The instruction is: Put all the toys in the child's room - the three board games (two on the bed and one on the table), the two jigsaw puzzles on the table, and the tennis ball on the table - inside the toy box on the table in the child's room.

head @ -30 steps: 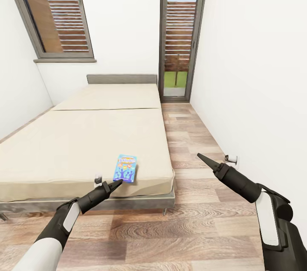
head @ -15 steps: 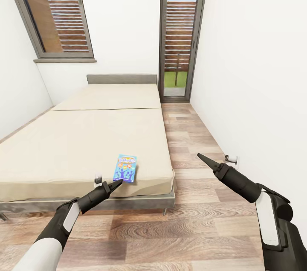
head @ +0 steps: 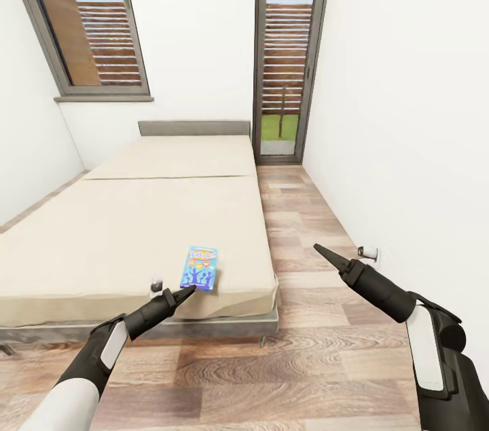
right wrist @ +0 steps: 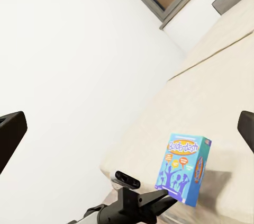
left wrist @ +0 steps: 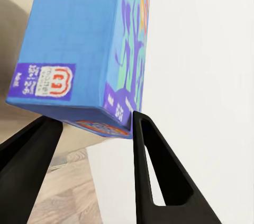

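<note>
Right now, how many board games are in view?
1: a small blue board game, held upright at the bed's near corner between the left hand's fingers. Others may be out of frame.

The head view has tipped slightly: the bed and its headboard sit a touch lower in frame. The blue board game hasn't moved relative to the left end effector.

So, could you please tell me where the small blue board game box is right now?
In the head view, the small blue board game box stands near the beige bed's near right corner, pinched at its bottom edge by the left gripper.
</note>
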